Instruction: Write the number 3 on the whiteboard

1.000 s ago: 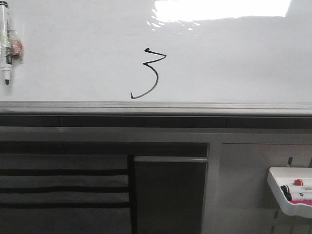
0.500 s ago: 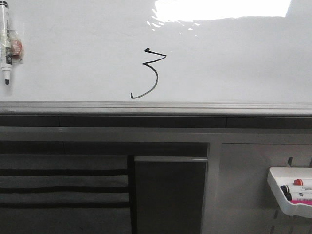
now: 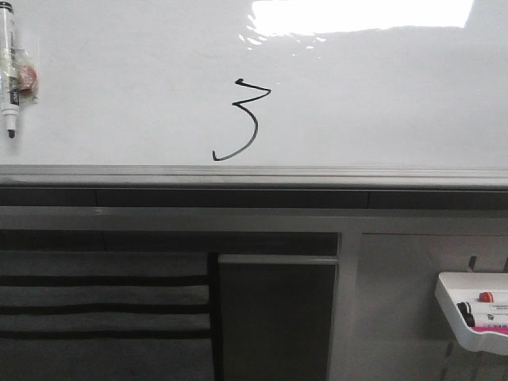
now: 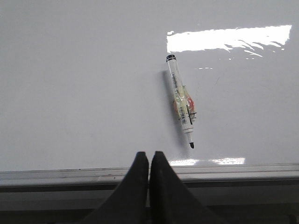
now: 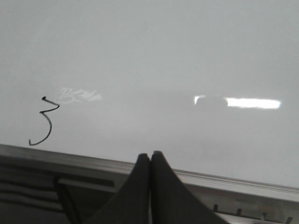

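Far left on the whiteboard (image 3: 119,87): a marker (image 3: 9,67) stuck upright to the glossy surface, cap end up, black tip down, with a small reddish and clear clip at its middle. In the left wrist view, the same marker (image 4: 181,107) slightly tilted, well clear of the left gripper (image 4: 149,161), whose dark fingers (image 4: 138,186) are pressed together with nothing between them, poised over the grey edge rail (image 4: 56,176). No contact between marker and fingers; board surface bare in between.

Toward the middle of the board: the number 3 (image 3: 242,119), thin black line, angular zigzag top, long curved tail sweeping down and leftward, ending just above the grey rail (image 3: 357,175). Glare patch above and to the right.

In the right wrist view, the number 3 (image 5: 44,120) well apart from the right gripper (image 5: 150,161), off to one side, near the rail. Right fingers (image 5: 161,186) likewise closed tight, holding nothing, hovering over the rail edge.

Lower right, below the board: a small white tray (image 3: 468,313) on the panel, with marker ends inside, one red-capped.
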Controlling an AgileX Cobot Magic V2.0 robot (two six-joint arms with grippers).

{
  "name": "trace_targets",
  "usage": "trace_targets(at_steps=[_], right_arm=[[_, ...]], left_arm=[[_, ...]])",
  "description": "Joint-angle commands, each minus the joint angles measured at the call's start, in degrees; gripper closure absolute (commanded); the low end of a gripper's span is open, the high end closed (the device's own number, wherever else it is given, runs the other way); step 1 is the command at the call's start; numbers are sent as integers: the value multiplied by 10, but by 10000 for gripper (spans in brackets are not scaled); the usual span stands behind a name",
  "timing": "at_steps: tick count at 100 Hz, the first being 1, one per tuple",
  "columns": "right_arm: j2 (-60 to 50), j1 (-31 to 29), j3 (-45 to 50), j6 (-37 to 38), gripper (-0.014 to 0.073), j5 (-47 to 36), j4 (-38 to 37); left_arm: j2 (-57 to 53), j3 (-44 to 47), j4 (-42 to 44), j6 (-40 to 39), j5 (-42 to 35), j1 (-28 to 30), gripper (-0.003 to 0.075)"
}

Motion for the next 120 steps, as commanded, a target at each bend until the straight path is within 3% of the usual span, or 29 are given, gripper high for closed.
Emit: trace_targets(at_steps=[1,28,46,85,88,101,120], right_arm=[[-49,-34,34,-2,662,-83,-3],[-195,-62,221,-2,662,-174,-3],[-210,-63,297,-2,662,-230,-3],[-210,-63,305,2,662,-239,-3],[-210,-63,305,19,662,-243,-16],[-210,-63,305,203,662,-280,-215],[-210,-63,305,213,662,-284,-226]], left_arm=[[-15,3,-1,-6,-47,2,741],[-15,3,-1,-6,-47,2,741],[-15,3,-1,-6,-47,2,741],[-15,3,-1,-6,-47,2,741],[-15,3,-1,-6,-47,2,741],[-15,3,-1,-6,-47,2,741],[-15,3,-1,-6,-47,2,741]])
